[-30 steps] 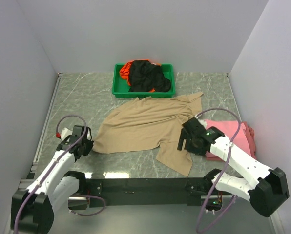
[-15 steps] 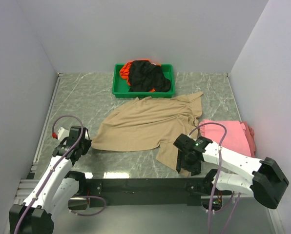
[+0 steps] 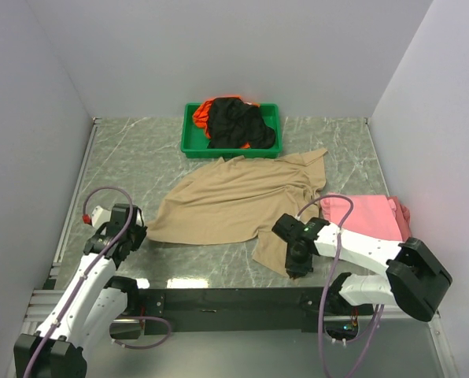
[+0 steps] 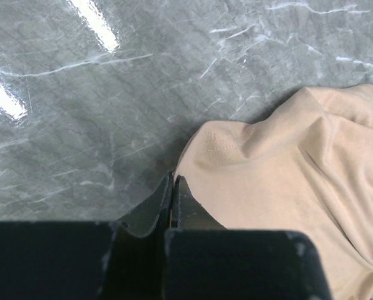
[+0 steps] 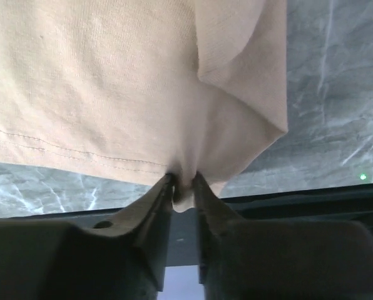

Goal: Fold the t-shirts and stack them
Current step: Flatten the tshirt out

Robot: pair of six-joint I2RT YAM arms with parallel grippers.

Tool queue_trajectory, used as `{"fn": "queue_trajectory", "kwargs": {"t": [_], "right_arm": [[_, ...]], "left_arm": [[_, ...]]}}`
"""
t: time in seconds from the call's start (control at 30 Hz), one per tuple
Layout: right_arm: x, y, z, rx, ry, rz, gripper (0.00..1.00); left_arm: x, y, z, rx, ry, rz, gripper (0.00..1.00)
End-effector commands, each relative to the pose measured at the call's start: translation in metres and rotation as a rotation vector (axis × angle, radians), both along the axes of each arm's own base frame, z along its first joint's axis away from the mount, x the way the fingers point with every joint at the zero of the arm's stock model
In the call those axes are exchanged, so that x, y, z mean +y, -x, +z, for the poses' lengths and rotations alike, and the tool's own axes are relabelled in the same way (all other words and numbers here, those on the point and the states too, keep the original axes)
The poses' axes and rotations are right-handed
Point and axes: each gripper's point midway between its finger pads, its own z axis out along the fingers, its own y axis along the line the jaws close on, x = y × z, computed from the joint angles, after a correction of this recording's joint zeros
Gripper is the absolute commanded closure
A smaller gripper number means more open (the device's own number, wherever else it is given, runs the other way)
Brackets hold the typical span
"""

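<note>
Tan t-shirt (image 3: 234, 201) sits pinched by its near hem in my right gripper (image 5: 182, 178), spreading leftward toward my left gripper (image 4: 174, 184), closed at its far corner.

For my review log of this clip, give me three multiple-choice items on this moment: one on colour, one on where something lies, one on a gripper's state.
1. What colours is the cloth in the green tray?
A) black and orange
B) pink and white
C) blue only

2. Where does the pink t-shirt lie?
A) in the tray
B) on the table, right of the tan t-shirt
C) under the left arm

3. How is the right gripper?
A) open above bare table
B) shut on the tan t-shirt's edge
C) gripping the tray

Answers:
1 A: black cloth is heaped over orange cloth in the tray.
2 B: the top view shows it flat at the table's right side.
3 B: the right wrist view shows tan cloth pinched between the closed fingers.
</note>
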Motion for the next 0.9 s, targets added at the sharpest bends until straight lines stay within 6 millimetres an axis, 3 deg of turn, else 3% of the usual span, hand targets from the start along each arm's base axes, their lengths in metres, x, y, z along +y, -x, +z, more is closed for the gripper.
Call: {"fn": "queue_trajectory", "kwargs": {"t": [0.0,0.1,0.3,0.4,0.43,0.5,0.53,0.6,0.63,0.67,0.7,0.73,0.77,0.8,0.83,0.87], "right_arm": [[-0.007,-0.013,-0.009,-0.074,0.036,0.004,0.83],[-0.003,-0.027,0.005,-0.143,0.024,0.018,1.0],[-0.009,-0.06,0.053,-0.358,0.025,-0.005,1.0],[-0.018,-0.077,0.092,-0.502,0.023,-0.045,1.0],[-0.016,-0.085,0.116,-0.577,-0.014,-0.068,1.0],[-0.025,-0.098,0.145,-0.684,-0.008,-0.113,1.0],[-0.024,-0.104,0.171,-0.755,-0.055,-0.135,1.0],[-0.028,-0.116,0.202,-0.863,-0.074,-0.167,1.0],[-0.029,-0.119,0.231,-0.93,-0.119,-0.195,1.0],[-0.032,-0.123,0.249,-0.981,-0.137,-0.215,1.0],[-0.039,-0.125,0.266,-1.033,-0.135,-0.242,1.0],[-0.042,-0.123,0.296,-1.098,-0.193,-0.254,1.0],[-0.043,-0.125,0.318,-1.154,-0.23,-0.26,1.0],[-0.047,-0.123,0.336,-1.198,-0.241,-0.247,1.0],[-0.054,-0.116,0.37,-1.267,-0.307,-0.264,1.0],[-0.059,-0.113,0.392,-1.317,-0.341,-0.266,1.0]], "left_arm": [[0.003,-0.01,0.023,-0.067,-0.008,0.014,0.99],[0.0,-0.011,0.029,-0.077,-0.003,-0.004,0.99],[-0.004,-0.015,0.053,-0.144,0.01,-0.035,0.99],[-0.006,-0.019,0.076,-0.207,0.019,-0.047,0.99],[-0.007,-0.02,0.083,-0.224,0.012,-0.064,0.99],[-0.008,-0.026,0.114,-0.314,0.012,-0.08,0.99],[-0.007,-0.028,0.124,-0.342,-0.003,-0.093,0.99],[-0.005,-0.031,0.161,-0.43,-0.014,-0.09,0.99],[-0.005,-0.031,0.175,-0.461,-0.024,-0.098,0.99],[-0.005,-0.03,0.204,-0.526,-0.02,-0.102,0.99],[-0.006,-0.03,0.22,-0.563,-0.018,-0.111,0.99],[-0.006,-0.028,0.235,-0.597,-0.026,-0.12,1.0],[-0.004,-0.024,0.268,-0.671,-0.025,-0.114,0.99],[-0.002,-0.022,0.284,-0.703,-0.033,-0.108,0.99],[0.0,-0.018,0.298,-0.728,-0.04,-0.102,0.99],[0.004,-0.008,0.331,-0.798,-0.037,-0.089,0.99]]}}
